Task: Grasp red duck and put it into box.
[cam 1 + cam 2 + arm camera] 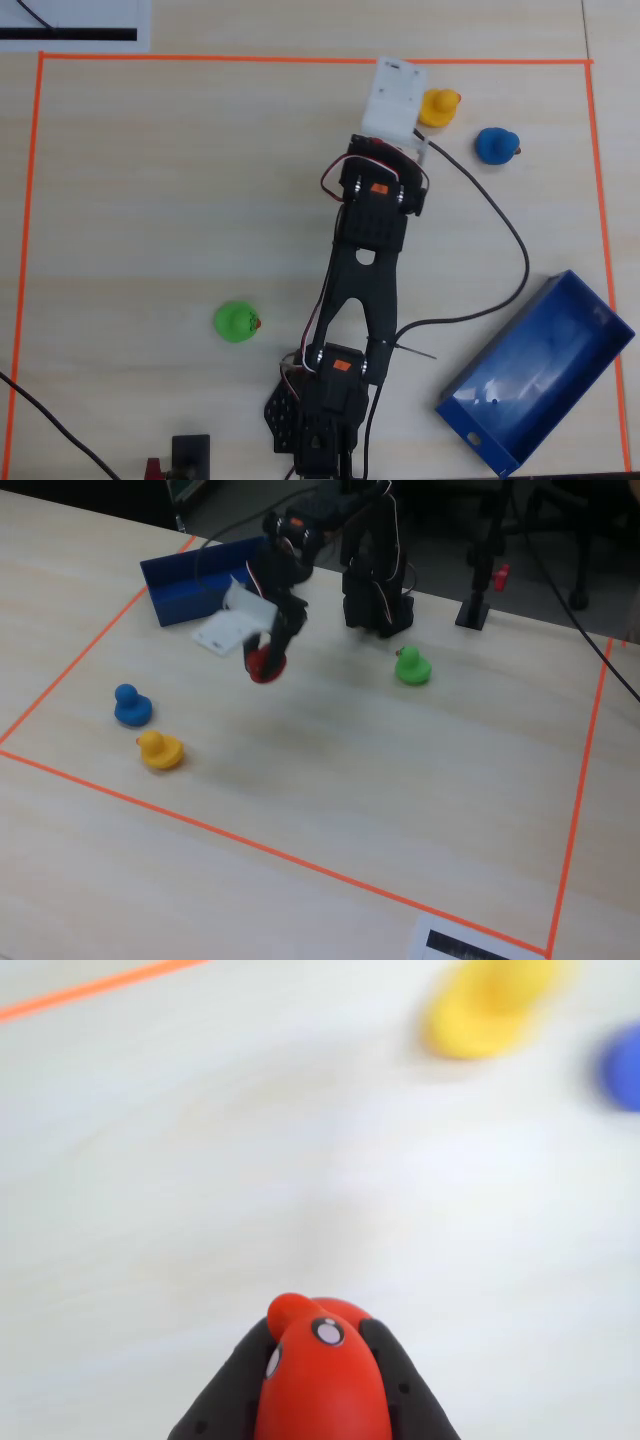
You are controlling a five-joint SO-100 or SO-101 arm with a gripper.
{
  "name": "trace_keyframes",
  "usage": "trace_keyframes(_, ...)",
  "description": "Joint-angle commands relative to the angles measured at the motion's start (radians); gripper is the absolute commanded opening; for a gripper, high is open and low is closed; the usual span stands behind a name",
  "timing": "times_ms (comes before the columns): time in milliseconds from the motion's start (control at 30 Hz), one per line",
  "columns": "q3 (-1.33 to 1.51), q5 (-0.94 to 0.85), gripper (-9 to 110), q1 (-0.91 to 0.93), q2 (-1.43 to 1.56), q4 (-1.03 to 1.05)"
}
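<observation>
Between the two black fingers [405, 1385] of the gripper [318, 1360] at the bottom edge of the wrist view we see the red duck [318, 1385], clamped on both flanks, the jaws closed only as far as its body allows. Its long axis runs straight out from the gripper, with the beak and white-ringed eyes leading away from the arm. From the fixed view we find the gripper [268, 666] and duck [263, 667] held up off the table [330, 780], apart from it. Beyond the beak in the wrist view lies bare tabletop, then a blurred yellow duck [490, 1005] and a blue duck [625, 1065] at the right edge. Overhead, we see the green duck [236, 321] left of the arm and the blue box [540, 372] well apart at lower right, and the camera housing hides the red duck.
</observation>
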Motion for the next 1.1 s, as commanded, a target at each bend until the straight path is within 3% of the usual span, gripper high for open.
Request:
trace_keyframes(0, -0.058, -0.060, 0, 0.225, 0.049, 0.005)
trace_keyframes(267, -0.224, -0.206, 0, 0.664, -0.089, 0.003)
trace_keyframes(567, -0.347, -0.282, 0, 0.974, -0.202, 0.046)
trace_keyframes(1067, 0.035, -0.319, 0, 1.057, -0.103, -0.140)
